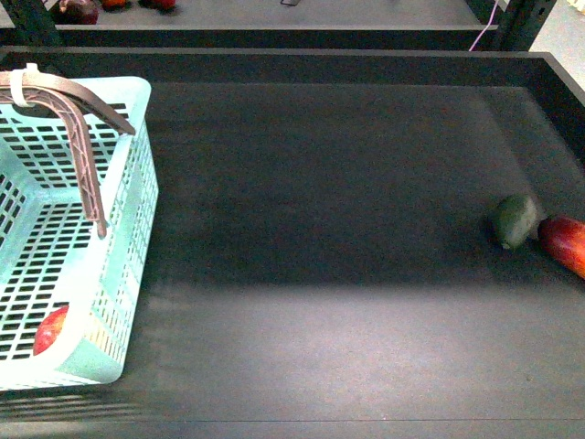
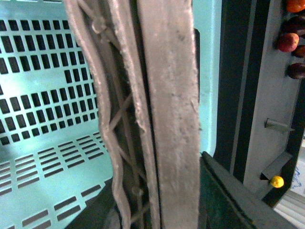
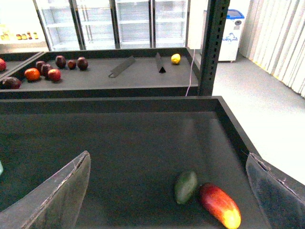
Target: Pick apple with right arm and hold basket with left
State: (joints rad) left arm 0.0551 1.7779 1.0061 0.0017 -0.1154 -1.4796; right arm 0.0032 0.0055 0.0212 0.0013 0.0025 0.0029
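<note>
front view: the basket [image 1: 69,274] sits at the table's [image 1: 329,229] left edge, the apple [image 1: 50,331] in its near corner; green fruit [image 1: 515,220] touching long red fruit [image 1: 565,243] by the right edge; left wrist view: brown handle [image 2: 167,119] fills the frame, left gripper's jaws can't be judged; right wrist view: right gripper [image 3: 167,191] jaws wide apart, empty.

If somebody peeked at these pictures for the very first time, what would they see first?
Probably the big pale turquoise basket at the left side of the dark tray, with its brown handle swung up and a red apple in its near corner. Next, far over on the right, a dark green fruit lies right beside a long red fruit.
</note>
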